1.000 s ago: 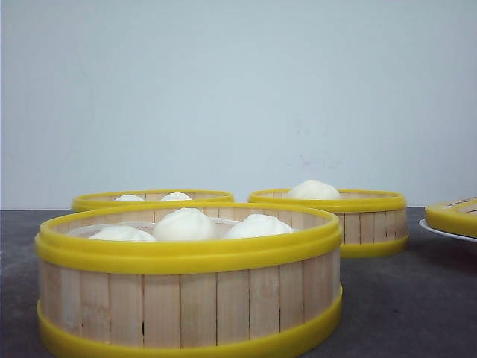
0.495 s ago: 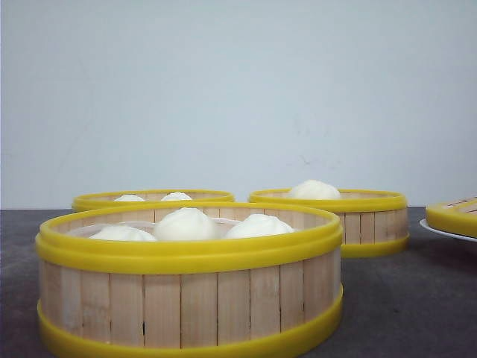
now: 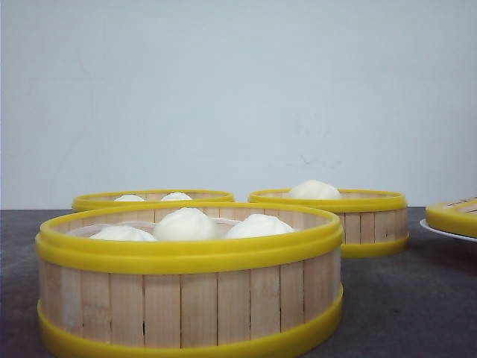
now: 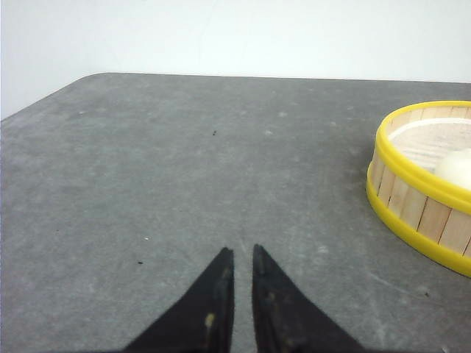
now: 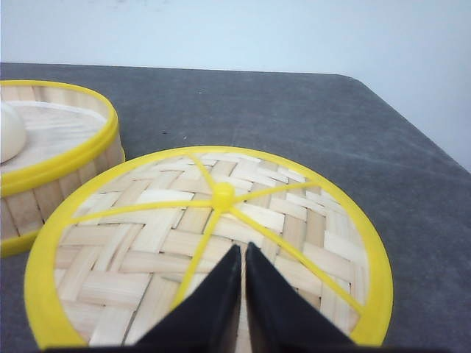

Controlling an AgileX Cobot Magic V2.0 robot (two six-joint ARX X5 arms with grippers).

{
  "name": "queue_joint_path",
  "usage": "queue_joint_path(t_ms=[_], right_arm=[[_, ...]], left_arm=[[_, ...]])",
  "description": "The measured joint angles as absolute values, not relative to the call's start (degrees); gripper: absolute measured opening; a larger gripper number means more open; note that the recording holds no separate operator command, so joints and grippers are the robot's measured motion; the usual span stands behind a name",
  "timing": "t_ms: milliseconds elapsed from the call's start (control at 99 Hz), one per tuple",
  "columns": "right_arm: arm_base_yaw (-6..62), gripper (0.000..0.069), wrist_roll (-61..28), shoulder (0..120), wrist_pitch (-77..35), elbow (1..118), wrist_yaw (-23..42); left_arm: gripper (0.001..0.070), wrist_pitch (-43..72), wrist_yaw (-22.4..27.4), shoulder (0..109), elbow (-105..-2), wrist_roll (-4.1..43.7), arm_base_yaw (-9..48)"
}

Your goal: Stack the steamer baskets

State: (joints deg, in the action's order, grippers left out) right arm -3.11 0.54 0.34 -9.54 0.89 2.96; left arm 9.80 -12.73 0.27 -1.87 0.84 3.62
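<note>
The left gripper point(image 4: 243, 254) has its black fingers drawn nearly together, only a thin slit between the tips, and holds nothing; it hangs over bare grey table point(image 4: 184, 169), with one steamer basket point(image 4: 423, 184) off to its side, well apart. The right gripper point(image 5: 243, 254) is equally narrow and empty, poised just above a woven bamboo lid point(image 5: 210, 243) with a yellow rim and a small yellow knob point(image 5: 223, 195) at its hub.

In the front view, three steamer baskets sit separately on the table, none stacked: the near basket point(image 3: 190, 291) holds three white buns point(image 3: 184, 224), the far left basket point(image 3: 153, 198) shows two bun tops, and the far right basket point(image 3: 335, 212) shows one. At the right edge the lid's rim rests on a shallow white plate point(image 3: 440, 232).

The risks, as I judge them: fingers this narrow cannot take a basket wall, so they must spread first. A basket lowered off-centre could catch its bottom ring on the rim below and tip, or press on the buns.
</note>
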Motion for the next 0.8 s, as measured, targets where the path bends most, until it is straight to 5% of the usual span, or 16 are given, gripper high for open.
queue_joint_path(t_ms=[414, 798], right_arm=[[-3.1, 0.0005, 0.9, 0.3, -9.4, 0.9, 2.9], [-3.1, 0.0005, 23.4, 0.3, -8.1, 0.9, -2.2]], left_arm=[[0.0018, 8.3, -12.7, 0.3, -1.9, 3.0, 3.6], [0.0018, 8.2, -11.8, 0.3, -1.9, 21.2, 3.6]])
